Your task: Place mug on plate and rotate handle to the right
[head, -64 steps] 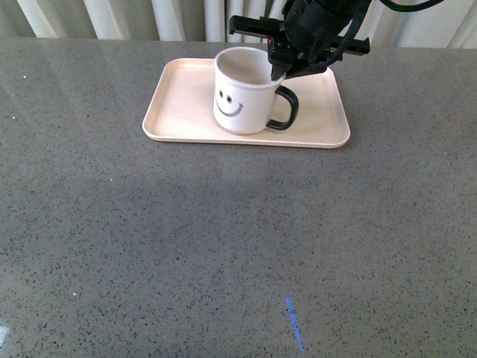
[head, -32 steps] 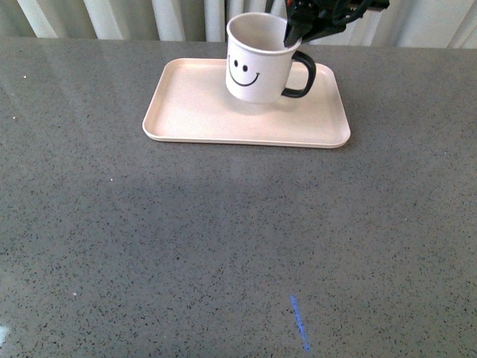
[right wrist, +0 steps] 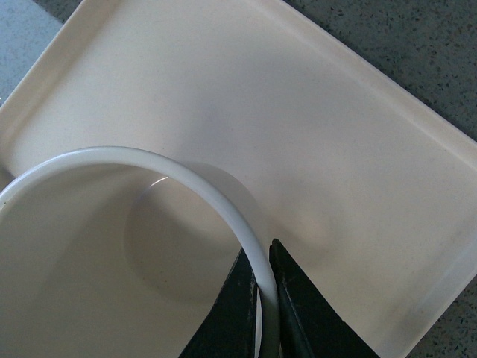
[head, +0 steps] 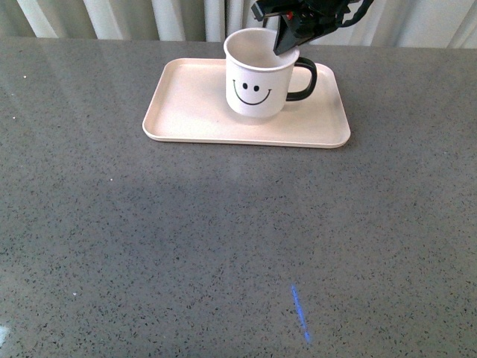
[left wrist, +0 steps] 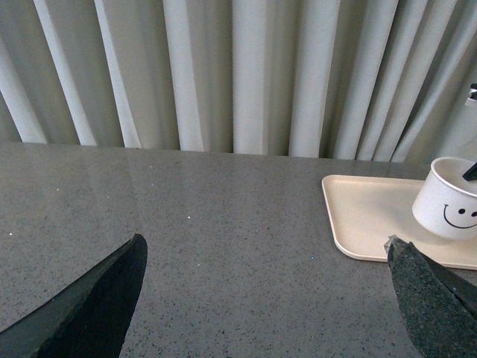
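The cream mug with a black smiley face stands upright on the pale pink-beige plate, right of the plate's middle. Its black handle points right. My right gripper comes down from the back and is shut on the mug's rim, one finger inside and one outside, as the right wrist view shows at the rim over the plate. My left gripper is open over bare table, with the mug and plate off to one side.
The grey speckled table spreads wide in front of the plate. Pale curtains hang behind the table's back edge. A small blue mark lies on the table near the front.
The mug was lifted, turned so the smiley faces front and the handle points right, and is now lower on the plate. The right gripper kept its hold.
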`<state>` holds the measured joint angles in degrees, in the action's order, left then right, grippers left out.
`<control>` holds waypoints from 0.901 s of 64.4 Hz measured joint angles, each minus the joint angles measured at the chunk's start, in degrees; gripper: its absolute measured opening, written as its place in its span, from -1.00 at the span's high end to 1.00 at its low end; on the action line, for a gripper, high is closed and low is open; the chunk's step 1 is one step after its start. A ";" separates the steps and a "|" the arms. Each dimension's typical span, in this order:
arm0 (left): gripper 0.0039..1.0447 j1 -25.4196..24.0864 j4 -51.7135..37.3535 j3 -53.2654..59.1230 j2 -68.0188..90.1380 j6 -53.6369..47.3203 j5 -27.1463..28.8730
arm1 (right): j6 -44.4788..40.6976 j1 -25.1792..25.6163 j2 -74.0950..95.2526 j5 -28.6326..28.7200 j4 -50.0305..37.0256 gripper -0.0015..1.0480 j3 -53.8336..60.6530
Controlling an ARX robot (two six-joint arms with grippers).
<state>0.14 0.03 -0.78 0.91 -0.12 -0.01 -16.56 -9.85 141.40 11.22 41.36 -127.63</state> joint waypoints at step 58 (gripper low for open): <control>-0.83 0.00 0.00 0.00 0.00 0.00 0.00 | -7.30 -0.63 3.58 0.13 2.95 0.97 -4.24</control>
<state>0.14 0.03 -0.78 0.91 -0.12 -0.01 -23.86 -10.48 144.99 11.35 44.31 -131.87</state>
